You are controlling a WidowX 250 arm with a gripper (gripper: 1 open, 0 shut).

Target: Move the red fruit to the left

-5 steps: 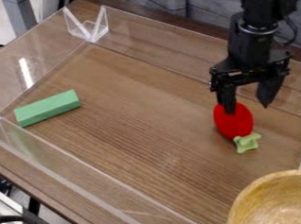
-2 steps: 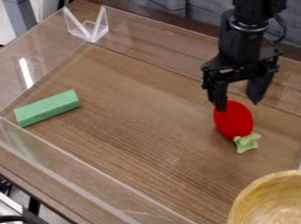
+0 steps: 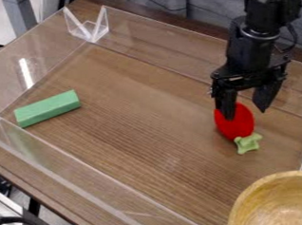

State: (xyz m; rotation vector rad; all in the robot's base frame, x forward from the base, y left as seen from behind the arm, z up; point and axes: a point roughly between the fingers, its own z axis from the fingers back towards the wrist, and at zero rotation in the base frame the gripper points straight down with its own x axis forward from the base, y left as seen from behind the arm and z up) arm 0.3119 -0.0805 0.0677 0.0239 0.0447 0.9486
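The pincer (image 3: 249, 88) stands wide at the fruit's (image 3: 234, 122) upper end, its fingers spread and apparently gripping nothing. The fruit lies on the surface (image 3: 129, 125), toward the right of the view, with its pale green stem (image 3: 248, 144) pointing toward the bowl (image 3: 276, 208) at the lower right corner. The green block (image 3: 48, 107) lies well apart, at the left.

The likeliest trouble is a poor grip. The fruit looks rounded, so fingers closing too high or only on its near end could squeeze it out, and it might roll toward the bowl. Coming down off-centre, a fingertip could land on top of it and press it into the surface or nudge it aside. Whether the fingers already touch it cannot be told from this view. Later, a carry to the left kept too low could drag the fruit, and one taken too far could knock the block.
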